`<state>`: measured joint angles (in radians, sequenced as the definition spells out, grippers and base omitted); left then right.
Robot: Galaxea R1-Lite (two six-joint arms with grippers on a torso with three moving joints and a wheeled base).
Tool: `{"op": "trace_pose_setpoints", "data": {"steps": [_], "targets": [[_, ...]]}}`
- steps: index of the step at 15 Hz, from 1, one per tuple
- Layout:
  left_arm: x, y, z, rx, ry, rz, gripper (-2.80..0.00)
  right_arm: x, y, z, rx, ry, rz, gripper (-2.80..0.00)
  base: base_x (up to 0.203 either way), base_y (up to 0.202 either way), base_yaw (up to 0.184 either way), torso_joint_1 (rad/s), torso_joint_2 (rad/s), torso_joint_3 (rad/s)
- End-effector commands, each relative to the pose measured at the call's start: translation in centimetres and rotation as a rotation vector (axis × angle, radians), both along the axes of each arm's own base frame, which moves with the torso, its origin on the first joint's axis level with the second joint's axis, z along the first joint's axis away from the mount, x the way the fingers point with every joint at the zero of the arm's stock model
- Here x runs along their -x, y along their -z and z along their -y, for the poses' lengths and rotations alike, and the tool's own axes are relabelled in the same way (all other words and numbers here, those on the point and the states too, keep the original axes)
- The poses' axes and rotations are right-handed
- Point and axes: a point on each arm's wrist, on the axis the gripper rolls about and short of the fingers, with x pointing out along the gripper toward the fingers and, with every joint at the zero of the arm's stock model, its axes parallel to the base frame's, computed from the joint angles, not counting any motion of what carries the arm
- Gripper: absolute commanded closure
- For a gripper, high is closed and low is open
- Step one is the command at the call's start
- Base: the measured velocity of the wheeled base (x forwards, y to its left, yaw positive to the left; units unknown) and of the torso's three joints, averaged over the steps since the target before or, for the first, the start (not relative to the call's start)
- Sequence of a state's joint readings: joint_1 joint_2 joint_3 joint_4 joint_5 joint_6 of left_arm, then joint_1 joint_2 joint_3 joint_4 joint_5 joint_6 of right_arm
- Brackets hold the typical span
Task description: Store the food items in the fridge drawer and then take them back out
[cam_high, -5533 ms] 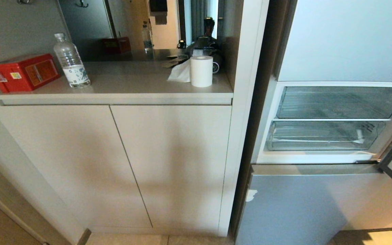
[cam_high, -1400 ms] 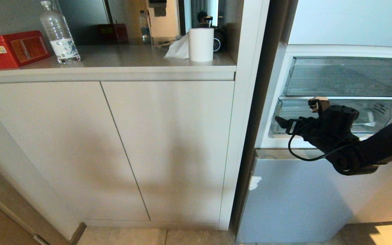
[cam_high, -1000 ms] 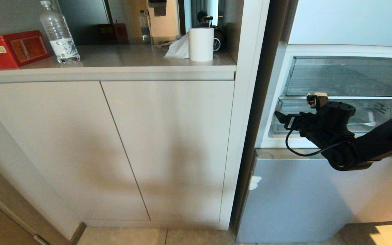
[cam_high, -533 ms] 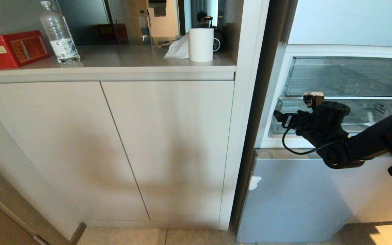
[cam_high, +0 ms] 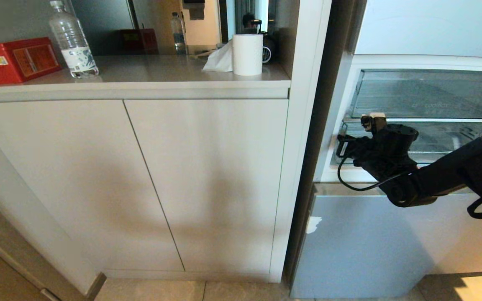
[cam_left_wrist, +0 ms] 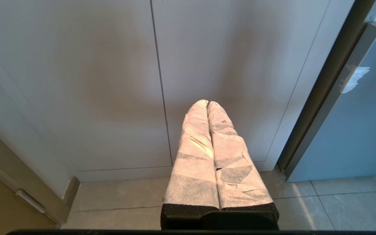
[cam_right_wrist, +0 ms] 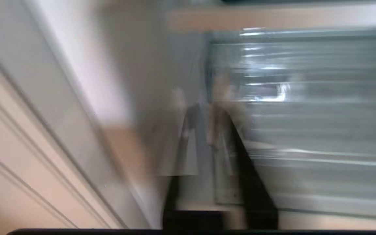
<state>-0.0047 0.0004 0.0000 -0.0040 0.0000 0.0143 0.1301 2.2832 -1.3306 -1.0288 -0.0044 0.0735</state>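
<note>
I'm facing the fridge (cam_high: 391, 246), its middle compartment standing open. I'm reaching the right gripper (cam_high: 343, 144) at the left end of the fridge drawer (cam_high: 437, 144), jaws slightly apart and closing, probably to hook its lip. Left gripper (cam_left_wrist: 207, 104) is hanging clenched by the cabinets (cam_high: 140, 179). No apple showing.

The right arm (cam_high: 446, 177) is matte black with a rounded joint housing, a looping black cable (cam_high: 352, 182) and a small white-capped connector (cam_high: 373, 119). The left claw (cam_left_wrist: 209, 104) has 2 fingers (cam_left_wrist: 197, 153) wrapped in whitish tape.
</note>
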Motion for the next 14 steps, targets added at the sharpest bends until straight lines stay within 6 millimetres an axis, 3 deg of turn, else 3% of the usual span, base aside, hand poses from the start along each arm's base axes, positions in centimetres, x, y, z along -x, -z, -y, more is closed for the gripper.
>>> {"op": "trace_pose_setpoints", "data": {"steps": [1, 5, 14], "targets": [[0.0, 0.0, 0.0, -0.001, 0.0, 0.001, 0.0, 0.0, -0.5, -0.2, -0.001, -0.008, 0.022, 0.0, 0.0, 0.0, 0.0, 0.0, 0.0, 0.0], [0.0, 0.0, 0.0, 0.0, 0.0, 0.001, 0.0, 0.8, -0.9, -0.1, -0.003, -0.005, 0.013, 0.0, 0.0, 0.0, 0.0, 0.0, 0.0, 0.0], [0.0, 0.0, 0.0, 0.0, 0.0, 0.001, 0.0, 7.9, -1.4, 0.8, -0.024, -0.016, -0.11, 0.0, 0.0, 0.0, 0.0, 0.0, 0.0, 0.0]]}}
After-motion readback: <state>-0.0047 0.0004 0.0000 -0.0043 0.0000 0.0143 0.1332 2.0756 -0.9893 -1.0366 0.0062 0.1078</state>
